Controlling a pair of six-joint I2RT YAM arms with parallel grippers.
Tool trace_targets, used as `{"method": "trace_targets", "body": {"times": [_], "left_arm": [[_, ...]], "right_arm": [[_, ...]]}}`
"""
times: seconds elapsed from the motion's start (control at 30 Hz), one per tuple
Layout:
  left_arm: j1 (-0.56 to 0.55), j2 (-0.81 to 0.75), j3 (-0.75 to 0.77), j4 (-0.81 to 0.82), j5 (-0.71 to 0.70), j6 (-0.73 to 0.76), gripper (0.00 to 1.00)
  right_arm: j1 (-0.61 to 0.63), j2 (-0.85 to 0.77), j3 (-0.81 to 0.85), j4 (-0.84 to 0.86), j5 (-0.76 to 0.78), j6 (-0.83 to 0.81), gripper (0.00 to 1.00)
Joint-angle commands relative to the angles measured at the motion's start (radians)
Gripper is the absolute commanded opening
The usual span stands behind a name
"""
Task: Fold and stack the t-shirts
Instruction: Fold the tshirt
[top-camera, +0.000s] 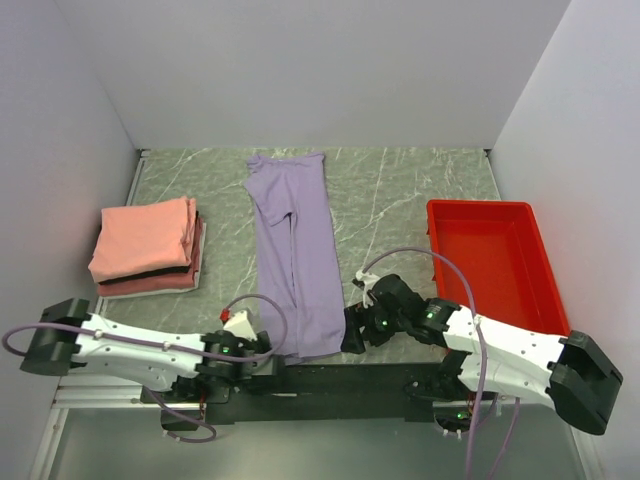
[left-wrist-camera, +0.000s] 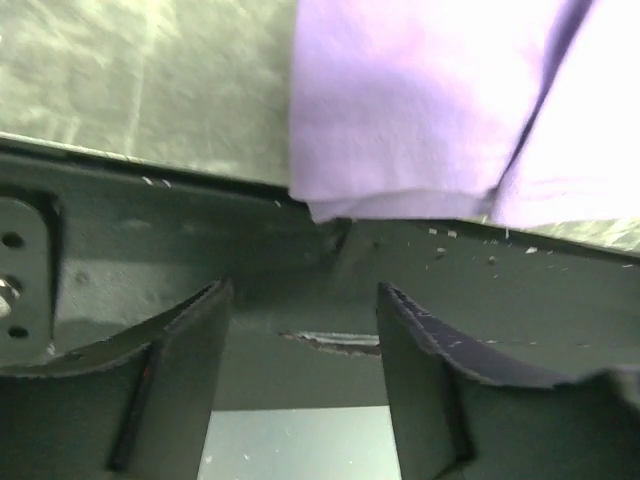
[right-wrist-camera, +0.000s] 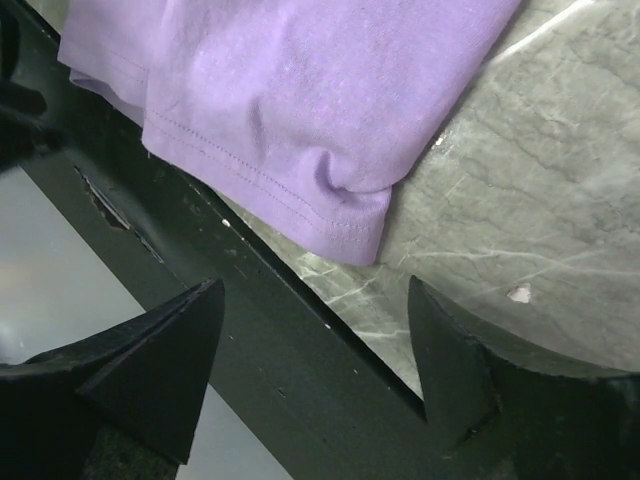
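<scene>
The salmon-pink and darker red t-shirts lay folded and stacked at left, while the lavender t-shirt, only a long mid-table strip, awaited crosswise folding and stacking, its near hem flanked by the left gripper and right gripper, both parted and empty.

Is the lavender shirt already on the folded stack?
No, the lavender shirt lies stretched on the table, apart from the folded stack at left.

Left pincer, right pincer (both agape)
</scene>
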Motion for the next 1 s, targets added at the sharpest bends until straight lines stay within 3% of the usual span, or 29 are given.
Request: {"method": "trace_targets", "body": {"times": [0.0, 0.13, 0.5, 0.8, 0.93, 0.97], "left_arm": [[-0.006, -0.108, -0.061, 0.044, -0.079, -0.159, 0.63], [-0.005, -0.167, -0.133, 0.122, -0.099, -0.146, 0.53], [0.003, -0.192, -0.218, 0.177, -0.145, -0.163, 0.52], [0.076, -0.176, -0.253, 0.251, -0.156, -0.113, 0.32], [0.133, -0.161, -0.239, 0.27, -0.143, -0.058, 0.27], [0.136, -0.155, -0.236, 0.263, -0.143, -0.053, 0.27]], "right_arm": [[0.015, 0.016, 0.016, 0.044, -0.011, -0.002, 0.79], [0.021, 0.029, 0.025, 0.029, -0.005, -0.007, 0.73], [0.024, 0.113, 0.027, 0.07, -0.032, -0.006, 0.66], [0.024, 0.18, 0.054, 0.079, -0.02, -0.032, 0.6], [0.024, 0.22, 0.062, 0.101, -0.025, -0.021, 0.52], [0.024, 0.227, 0.062, 0.111, -0.025, -0.019, 0.46]]}}
